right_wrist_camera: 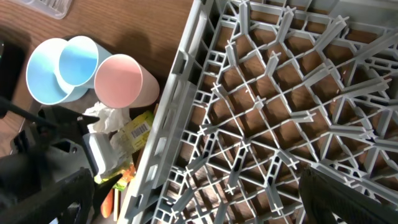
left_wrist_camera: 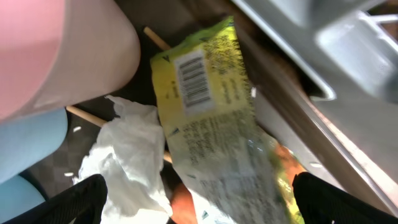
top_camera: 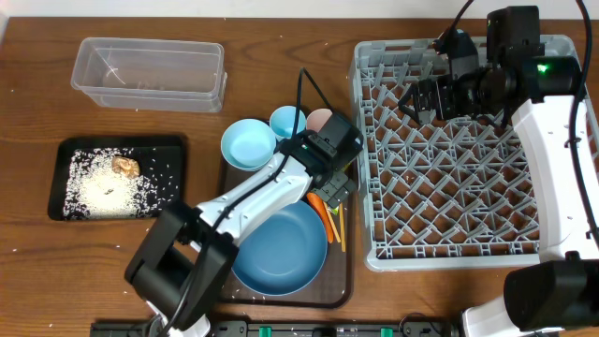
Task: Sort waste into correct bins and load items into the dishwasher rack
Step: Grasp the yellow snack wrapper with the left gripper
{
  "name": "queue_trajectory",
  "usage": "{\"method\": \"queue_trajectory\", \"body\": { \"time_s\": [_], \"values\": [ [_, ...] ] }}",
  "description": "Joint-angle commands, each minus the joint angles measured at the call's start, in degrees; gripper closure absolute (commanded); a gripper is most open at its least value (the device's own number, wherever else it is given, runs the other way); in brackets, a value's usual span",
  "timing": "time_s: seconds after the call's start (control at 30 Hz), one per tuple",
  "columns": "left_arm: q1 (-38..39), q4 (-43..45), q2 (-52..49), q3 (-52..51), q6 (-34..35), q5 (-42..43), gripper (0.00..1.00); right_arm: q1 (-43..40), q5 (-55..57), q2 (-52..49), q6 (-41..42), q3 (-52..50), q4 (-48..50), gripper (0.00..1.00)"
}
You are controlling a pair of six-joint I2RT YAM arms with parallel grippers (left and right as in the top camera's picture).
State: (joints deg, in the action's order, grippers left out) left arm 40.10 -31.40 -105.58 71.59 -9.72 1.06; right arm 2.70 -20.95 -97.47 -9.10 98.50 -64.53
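Here, left gripper (left_wrist_camera: 199, 190) spread astride crinkled glossy wrapper (left_wrist_camera: 208, 118), crumpled tissue (left_wrist_camera: 127, 158) alongside; right gripper (right_wrist_camera: 193, 186) spread above lattice rack (right_wrist_camera: 280, 93).

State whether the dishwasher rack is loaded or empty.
Empty where visible: the dishwasher rack shows only bare pegs; the pink cup sits outside it.

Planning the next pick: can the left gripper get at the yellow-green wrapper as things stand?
Probably yes. The left gripper is open right above the wrapper, with nothing lying on it. The white tissue sits close on one side, the rack wall on the other, so room is tight.
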Motion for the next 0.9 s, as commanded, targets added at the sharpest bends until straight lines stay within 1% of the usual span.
{"method": "queue_trajectory", "body": {
  "time_s": [0.0,0.07,0.2,0.23,0.27,0.3,0.4,0.47,0.67,0.87],
  "values": [
    [-0.87,0.04,-2.54,-0.11,-1.51,-0.68,0.04,0.37,0.20,0.59,-0.42,-0.44,0.09,0.01],
    [-0.87,0.04,-2.54,-0.02,-1.70,-0.68,0.06,0.37,0.20,0.59,-0.42,-0.44,0.13,0.01],
    [-0.76,-0.22,-2.54,0.04,-2.56,-0.33,0.21,0.37,0.20,0.59,-0.39,-0.44,0.44,0.01],
    [-0.76,-0.28,-2.56,0.04,-2.75,-0.15,0.29,0.37,0.17,0.59,-0.42,-0.44,0.46,0.01],
    [-0.76,-0.39,-2.56,0.04,-2.73,-0.15,0.39,0.37,0.20,0.59,-0.39,-0.44,0.44,0.01],
    [-0.76,-0.39,-2.56,0.04,-2.73,-0.15,0.57,0.37,0.20,0.59,-0.39,-0.44,0.44,0.01],
    [-0.76,-0.39,-2.54,0.07,-2.73,-0.24,0.92,0.37,0.17,0.59,-0.39,-0.44,0.42,0.01],
    [-0.76,-0.66,-2.49,0.28,-2.71,-0.24,0.94,0.37,0.17,0.59,-0.39,-0.44,0.39,0.01],
    [-0.90,-4.37,0.02,3.21,-2.62,-0.28,0.94,0.37,0.20,0.59,-0.42,-0.44,0.28,0.01],
    [-0.94,-12.00,7.69,9.62,-1.99,-0.28,0.94,0.37,0.20,0.59,-0.42,-0.44,0.00,0.01]
  ]
}}
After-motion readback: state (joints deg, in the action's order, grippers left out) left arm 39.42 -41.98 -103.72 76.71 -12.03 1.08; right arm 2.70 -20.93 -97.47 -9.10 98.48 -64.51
